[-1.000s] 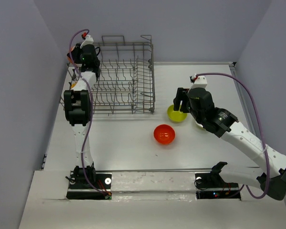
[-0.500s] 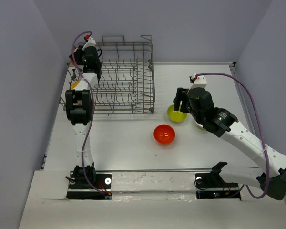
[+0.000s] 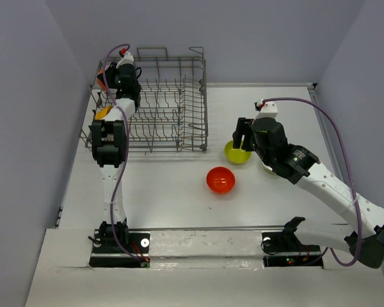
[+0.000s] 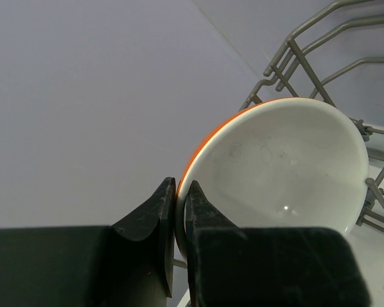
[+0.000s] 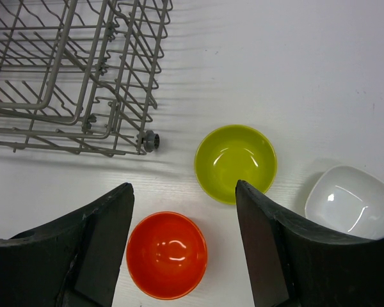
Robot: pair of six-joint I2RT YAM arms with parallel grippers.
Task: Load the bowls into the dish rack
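Left gripper [image 4: 181,192] is clenched on the rim of the white bowl with orange-red outside [image 4: 281,166], one finger on each side of the wall, and the bowl is held on edge with its white inside facing the wrist camera. Change over the last second: in the top view the left wrist nudges right, further in over the far-left corner of the dish rack [image 3: 203,109], and the bowl goes with it. The bowl's orange side shows just at the rack's left wall. The wrist view shows rack wires right behind and beside the bowl, but I can't tell if it touches a tine yet. My read is that it's lining up for a slot, with placement not done and no release yet. The yellow-orange bowl [image 3: 103,114] shows only as a sliver at the rack's left edge behind the arm, so I can't tell if it's seated. Nothing else moves. The red-orange bowl [image 5: 167,254] sits on the table [image 5: 275,64] near the rack's near-right corner. The lime green bowl [image 5: 235,163] is just right and far of it, and the plain white bowl [image 5: 352,201] is further right, all three apart and upright. Right gripper [image 5: 182,187] holds the same pose above the lime green bowl, fingers spread wide and holding nothing. So three bowls on the table are left to load, and the right arm looks to be waiting on the left.
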